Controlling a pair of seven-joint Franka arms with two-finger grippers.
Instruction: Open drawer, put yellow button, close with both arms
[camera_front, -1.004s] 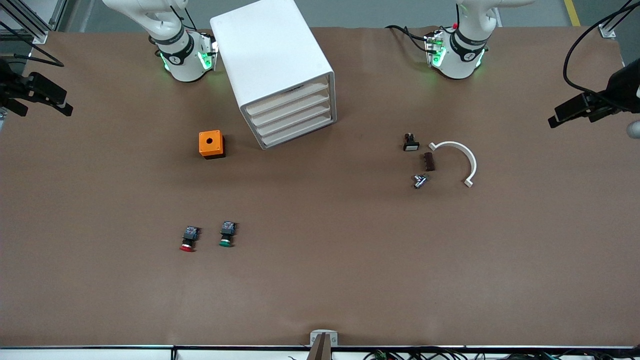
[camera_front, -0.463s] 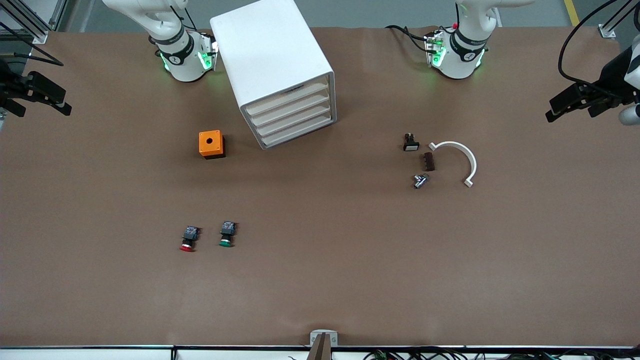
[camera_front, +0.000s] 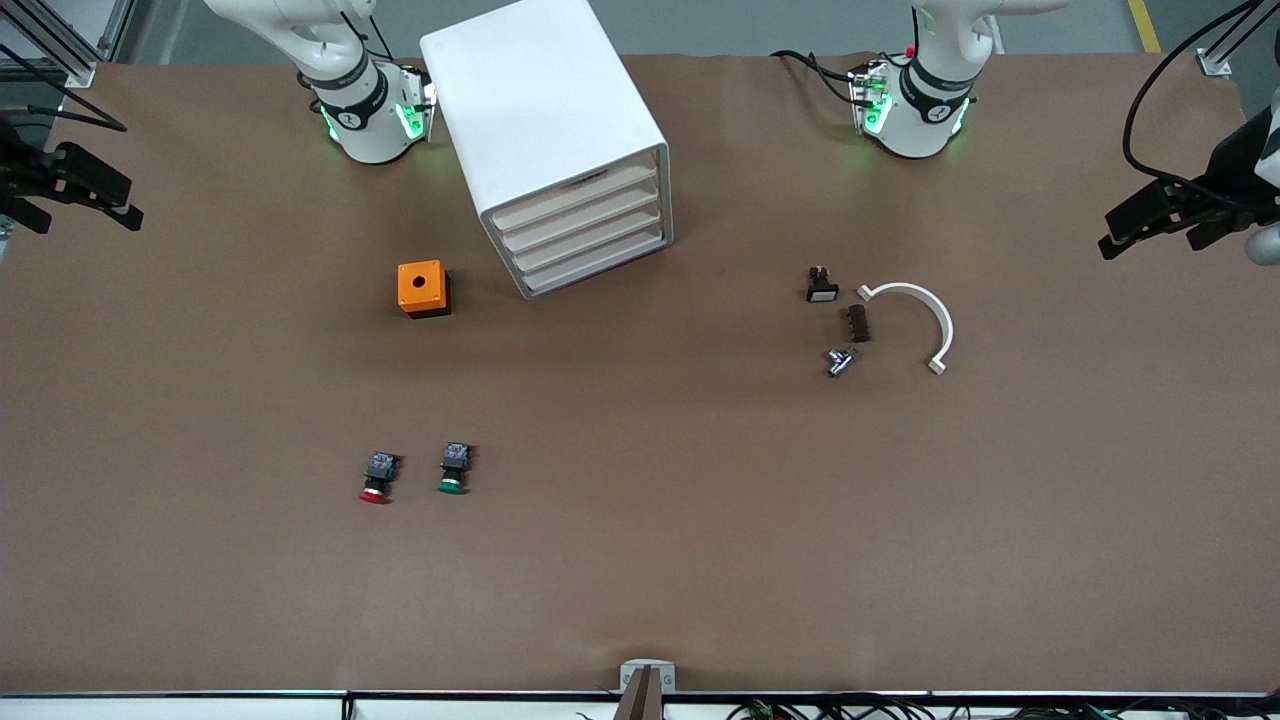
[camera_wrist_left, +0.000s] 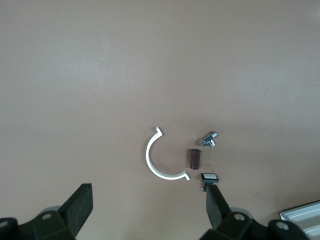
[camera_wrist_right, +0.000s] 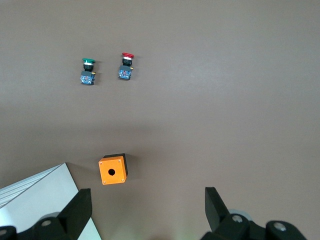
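The white cabinet (camera_front: 545, 120) stands between the two arm bases. Its four pale drawer fronts (camera_front: 585, 235) are all shut, so I cannot single out the drawer. The yellow button is out of view. My left gripper (camera_front: 1108, 232) hangs open and empty over the left arm's end of the table. In the left wrist view the left gripper (camera_wrist_left: 149, 205) is high over the white half-ring and the small things by it. My right gripper (camera_front: 132, 200) hangs open and empty over the right arm's end. In the right wrist view the right gripper (camera_wrist_right: 147, 210) is beside the cabinet corner (camera_wrist_right: 35, 205).
An orange box with a round hole (camera_front: 423, 288) sits beside the cabinet. A red-capped button (camera_front: 377, 477) and a green-capped one (camera_front: 454, 468) lie nearer the camera. Toward the left arm's end lie a white half-ring (camera_front: 925, 320), a brown cylinder (camera_front: 858, 323), a metal part (camera_front: 838, 361) and a small black switch (camera_front: 821, 285).
The left gripper has swayed slightly at the table's end. The right gripper has barely shifted. Nothing on the table has moved.
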